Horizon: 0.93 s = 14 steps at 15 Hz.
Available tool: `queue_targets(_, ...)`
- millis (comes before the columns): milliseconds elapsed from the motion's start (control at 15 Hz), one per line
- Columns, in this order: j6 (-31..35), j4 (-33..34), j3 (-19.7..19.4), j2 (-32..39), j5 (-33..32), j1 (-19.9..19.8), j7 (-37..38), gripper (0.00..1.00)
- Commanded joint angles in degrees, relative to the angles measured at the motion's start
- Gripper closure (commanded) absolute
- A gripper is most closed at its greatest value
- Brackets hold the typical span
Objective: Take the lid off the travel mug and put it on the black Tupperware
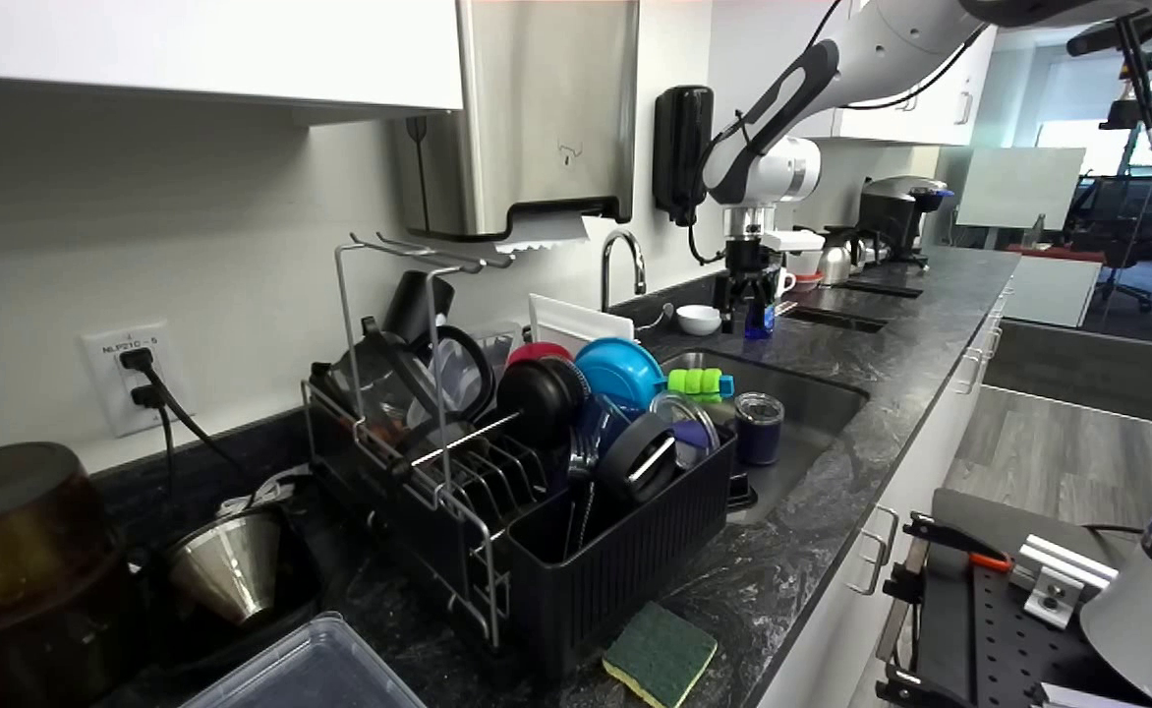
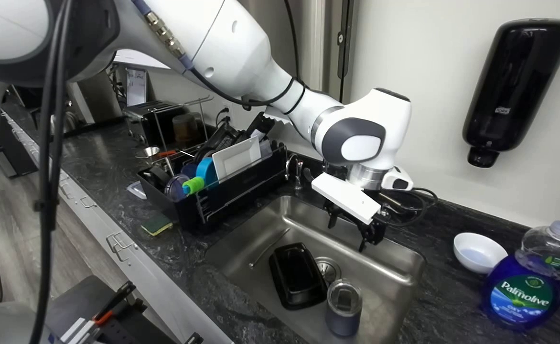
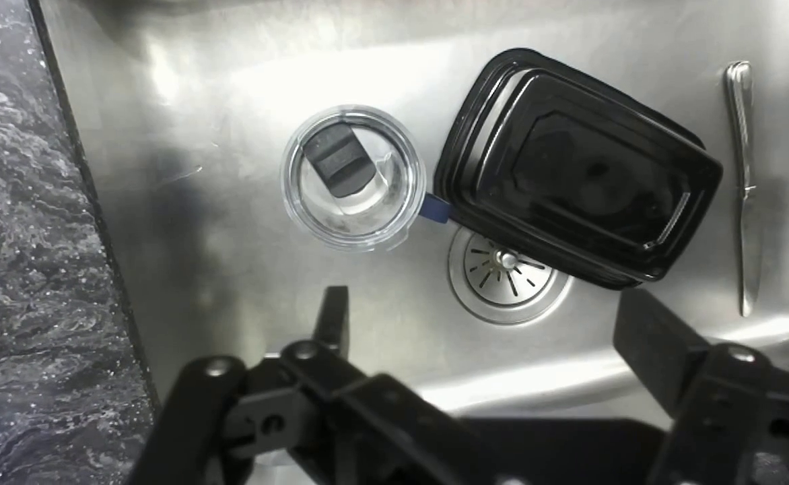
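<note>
Dk-blue travel mug [image 2: 343,320] w/ clr lid [image 3: 380,199], dk tab [image 3: 339,160]

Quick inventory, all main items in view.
sink: 1, silver, in counter
travel mug: 1, navy, in sink
lid: 1, clear, on mug
black Tupperware: 1, black, in sink
knife: 1, silver, in sink
dish rack: 1, black, beside sink
dishes: several, mixed, in rack
sponge: 1, green-yellow, on counter
bowl: 1, white, on counter
soap bottle: 1, blue, on counter
faucet: 1, silver, beside sink
wall dispenser: 1, black, above counter
towel dispenser: 1, silver, above counter
arm: 1, white, above sink
gripper: 1, black, above sink
</note>
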Motion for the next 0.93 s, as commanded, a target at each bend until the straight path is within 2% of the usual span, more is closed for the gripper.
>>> queue_targets(0, 3.05, 0.47, 1.32, 0.64, -0.79, -0.93, -2.52, 0.0)
queue_targets(333, 7.84, 1.29, 1.67, 2.32, -5.87, -2.03, -11.35, 0.0)
queue_targets(600, 7.4, 2.26, 2.35, 4.45, -8.35, -4.62, -23.53, 0.0)
queue_targets(867, 6.7, 3.52, 3.75, 7.12, -7.39, -7.2, -36.65, 0.0)
